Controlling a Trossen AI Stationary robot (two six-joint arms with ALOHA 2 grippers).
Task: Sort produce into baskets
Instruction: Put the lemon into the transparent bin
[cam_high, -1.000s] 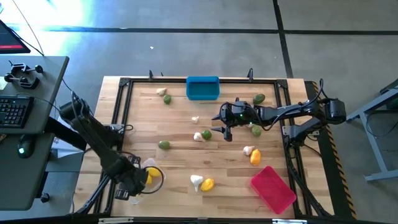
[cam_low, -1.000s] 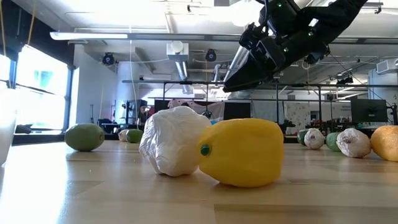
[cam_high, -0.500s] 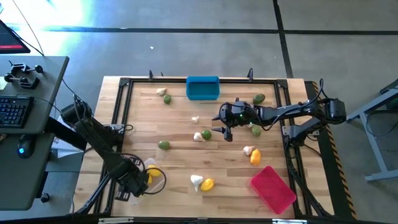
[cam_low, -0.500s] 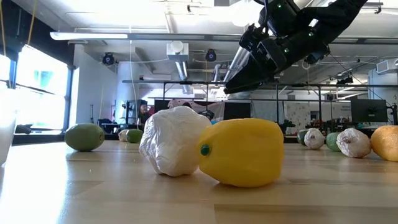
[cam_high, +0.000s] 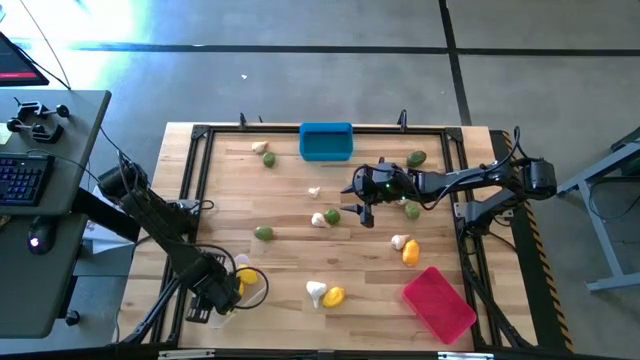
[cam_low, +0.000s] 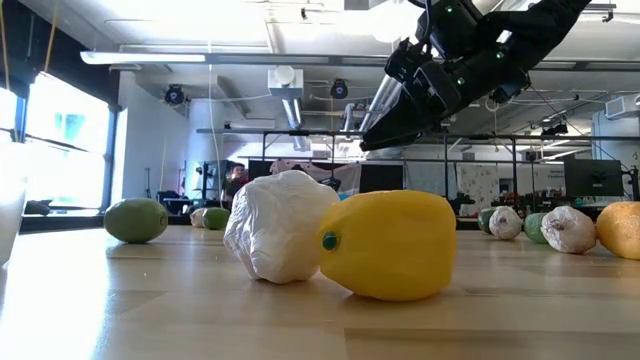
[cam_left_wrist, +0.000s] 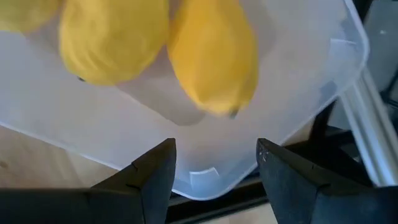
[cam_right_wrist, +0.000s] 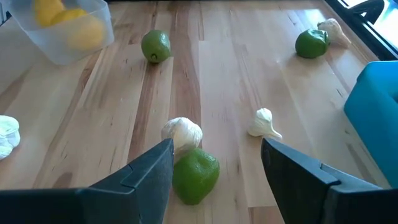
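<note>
My left gripper (cam_high: 215, 292) is open and empty over the clear bin (cam_high: 250, 283) at the table's near left. In the left wrist view its fingers stand just above the bin's rim (cam_left_wrist: 298, 74), and several yellow lemons (cam_left_wrist: 211, 56) lie inside. My right gripper (cam_high: 360, 207) is open and empty, raised above the middle of the table. Below and ahead of it a green piece (cam_right_wrist: 196, 175) leans against a garlic bulb (cam_right_wrist: 182, 132). A smaller garlic (cam_right_wrist: 264, 123) lies beside them. The right gripper also shows in the low view (cam_low: 375, 125).
The blue bin (cam_high: 326, 141) stands at the far edge and the red bin (cam_high: 440, 303) at the near right. Loose pieces lie about: a green one (cam_high: 264, 233), a green and a garlic (cam_high: 268, 158), a lemon with a garlic (cam_high: 334, 296), a lemon (cam_high: 410, 253), greens (cam_high: 417, 158).
My left gripper has opened wider and shifted very slightly over the clear bin, and its arm has swung slightly. The produce on the table lies as before.
</note>
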